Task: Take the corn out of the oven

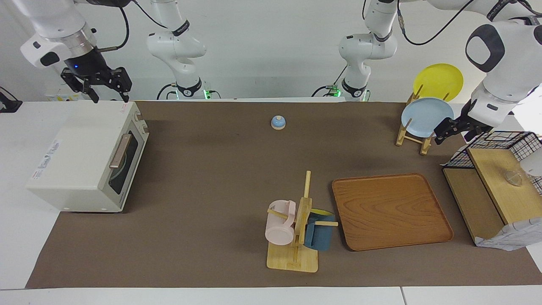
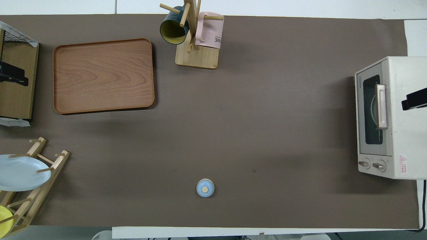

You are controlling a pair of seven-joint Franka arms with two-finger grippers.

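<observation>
Oven (image 1: 87,163) sits at the right arm's end of the table, door shut, tan handle (image 1: 120,151) across the dark glass; a round pale shape shows through the glass, corn itself can't be made out. Right gripper (image 1: 95,84) hangs in the air over the oven's top edge nearest the robots, fingers spread, holding nothing. Left gripper (image 1: 455,129) is well away from the oven at the left arm's end, low beside the plate rack (image 1: 413,135) and the wire basket (image 1: 495,148); its fingers are open. Rack holds a blue plate (image 1: 425,116) and a yellow plate (image 1: 438,80). Between the oven and that rack: a small blue bell (image 1: 278,122), a wooden tray (image 1: 391,210), and a mug tree (image 1: 296,228) with a pink mug (image 1: 280,222) and a dark blue mug (image 1: 319,231).
</observation>
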